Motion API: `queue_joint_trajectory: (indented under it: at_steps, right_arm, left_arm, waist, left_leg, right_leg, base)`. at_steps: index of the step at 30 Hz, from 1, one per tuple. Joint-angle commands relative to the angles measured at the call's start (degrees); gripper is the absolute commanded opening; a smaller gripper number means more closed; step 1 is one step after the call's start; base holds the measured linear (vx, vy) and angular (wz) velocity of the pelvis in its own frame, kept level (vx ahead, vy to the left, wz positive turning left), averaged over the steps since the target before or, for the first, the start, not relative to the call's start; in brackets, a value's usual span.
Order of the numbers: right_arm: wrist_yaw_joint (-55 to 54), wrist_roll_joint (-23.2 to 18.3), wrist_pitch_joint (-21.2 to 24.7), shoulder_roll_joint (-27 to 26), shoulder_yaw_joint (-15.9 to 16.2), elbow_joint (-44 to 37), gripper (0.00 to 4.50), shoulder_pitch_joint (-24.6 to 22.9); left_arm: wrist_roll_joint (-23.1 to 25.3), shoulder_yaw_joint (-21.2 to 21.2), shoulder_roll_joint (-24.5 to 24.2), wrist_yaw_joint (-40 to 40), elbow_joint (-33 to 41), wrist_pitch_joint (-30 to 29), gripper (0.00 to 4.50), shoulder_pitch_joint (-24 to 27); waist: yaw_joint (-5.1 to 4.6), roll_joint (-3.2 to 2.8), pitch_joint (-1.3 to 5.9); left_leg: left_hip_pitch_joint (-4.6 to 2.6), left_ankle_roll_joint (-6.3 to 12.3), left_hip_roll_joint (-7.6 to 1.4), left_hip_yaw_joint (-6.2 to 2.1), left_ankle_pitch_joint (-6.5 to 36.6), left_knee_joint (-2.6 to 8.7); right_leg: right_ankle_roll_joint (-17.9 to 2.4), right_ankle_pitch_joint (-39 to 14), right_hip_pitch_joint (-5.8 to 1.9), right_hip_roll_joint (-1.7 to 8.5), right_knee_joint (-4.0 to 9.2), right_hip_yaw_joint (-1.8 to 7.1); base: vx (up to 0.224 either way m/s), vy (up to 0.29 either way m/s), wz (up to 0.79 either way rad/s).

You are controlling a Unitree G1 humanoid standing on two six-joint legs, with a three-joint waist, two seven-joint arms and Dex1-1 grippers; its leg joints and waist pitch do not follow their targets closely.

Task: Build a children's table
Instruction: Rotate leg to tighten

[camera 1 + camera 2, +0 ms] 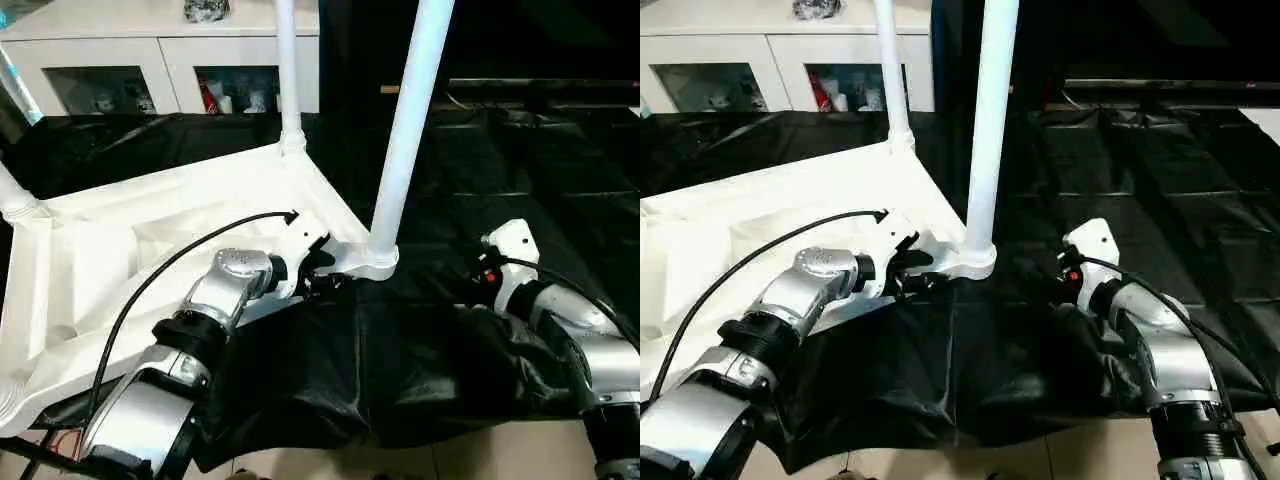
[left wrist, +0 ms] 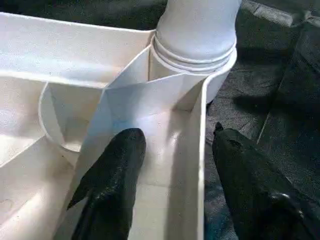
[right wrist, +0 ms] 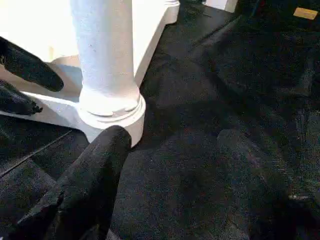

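Note:
The children's table lies upside down on black cloth, its white tabletop (image 1: 90,270) showing the ribbed underside. Three white legs stand up from its corners: a near one (image 1: 408,130), a far one (image 1: 287,70) and one at the left edge (image 1: 12,195). My left gripper (image 2: 175,137) is open astride the tabletop's rim beside the near leg's socket, with one finger (image 2: 117,170) inside the rim and the other (image 2: 240,170) outside on the cloth. My right gripper (image 3: 175,134) is open on the other side of that corner, low over the cloth, with nothing between its fingers.
A white cabinet (image 1: 160,60) with glass doors stands behind the work area. The black cloth (image 1: 500,160) covers the surface and hangs in folds over the front edge, with pale floor (image 1: 480,455) below. A black cable (image 1: 150,290) arcs over my left forearm.

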State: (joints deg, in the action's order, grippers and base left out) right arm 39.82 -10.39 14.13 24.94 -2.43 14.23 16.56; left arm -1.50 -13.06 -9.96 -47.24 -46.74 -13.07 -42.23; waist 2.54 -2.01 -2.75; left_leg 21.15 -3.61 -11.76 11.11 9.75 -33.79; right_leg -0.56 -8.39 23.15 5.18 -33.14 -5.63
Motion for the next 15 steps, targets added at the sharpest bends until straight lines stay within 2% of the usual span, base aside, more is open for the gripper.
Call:
queue_joint_trajectory:
  at_steps: [1,7,8,9,10,12,13,15]
  right_arm:
    - [0.07,0.52,-0.60,0.34,0.21,-0.19,3.22,0.61]
    - [0.23,0.54,-1.18,0.57,0.76,0.07,3.22,0.38]
    - [0.19,0.39,-1.11,0.44,0.57,0.06,3.22,0.38]
    - [0.21,0.34,-1.06,0.43,0.50,0.06,3.22,0.40]
    - [0.37,0.38,-1.11,0.47,0.57,0.08,3.22,0.41]
    - [0.57,0.40,-1.14,0.53,0.68,0.11,3.22,0.42]
    - [0.69,0.44,-1.23,0.58,0.82,0.20,3.22,0.45]
    - [0.81,0.40,-1.30,0.67,0.90,0.37,3.22,0.56]
  left_arm:
    - [0.24,0.51,-0.04,-0.51,-2.09,0.45,2.22,-0.92]
    - [0.50,0.05,0.11,-2.10,-3.33,0.97,1.73,-1.03]
    - [0.44,-0.04,-0.02,-2.68,-3.36,0.96,1.64,-0.88]
    - [0.42,-0.08,-0.07,-2.89,-3.36,0.97,1.53,-0.82]
    - [0.44,-0.14,-0.17,-3.19,-3.37,1.02,1.45,-0.73]
    - [0.42,-0.25,-0.29,-3.69,-3.18,1.01,1.39,-0.56]
    - [0.45,-0.27,-0.40,-4.12,-3.26,1.10,1.30,-0.48]
    - [0.51,-0.47,-0.65,-5.05,-3.23,1.06,1.12,-0.33]
  waist:
    - [0.20,1.19,4.01]
    - [0.24,1.33,4.01]
    - [0.23,1.52,4.01]
    - [0.27,1.43,4.00]
    - [0.22,1.72,4.02]
    - [0.29,1.56,4.00]
    - [0.31,1.72,4.00]
    - [0.30,1.63,3.98]
  left_leg:
    - [-0.34,5.46,-0.61,-0.62,12.65,3.16]
    - [-0.33,5.55,-0.75,-0.64,12.56,3.19]
    - [-0.30,5.61,-0.74,-0.61,12.51,3.18]
    - [-0.33,5.62,-0.74,-0.64,12.49,3.20]
    - [-0.28,5.72,-0.76,-0.58,12.27,3.19]
    - [-0.29,5.79,-0.76,-0.59,12.12,3.18]
    - [-0.27,5.89,-0.76,-0.60,11.92,3.18]
    - [-0.26,5.91,-0.81,-0.60,11.81,3.21]
  right_leg:
    - [-8.23,-21.99,-3.02,2.69,4.85,1.94]
    - [-8.68,-21.63,-3.07,2.79,4.68,2.01]
    - [-8.68,-21.63,-3.08,2.80,4.69,2.01]
    - [-8.71,-21.76,-3.07,2.83,4.69,2.01]
    - [-8.74,-21.53,-3.06,2.80,4.66,2.05]
    - [-8.79,-21.55,-3.06,2.84,4.60,2.06]
    - [-8.79,-21.58,-3.09,2.89,4.56,2.07]
    - [-8.79,-21.55,-3.05,2.88,4.58,2.09]
  base:
    - [0.000,0.000,0.00]
    - [0.000,0.000,0.00]
    - [0.000,0.000,0.00]
    - [0.000,0.000,0.00]
    - [0.000,0.000,0.00]
    - [0.000,0.000,0.00]
    - [0.000,0.000,0.00]
    - [0.000,0.000,0.00]
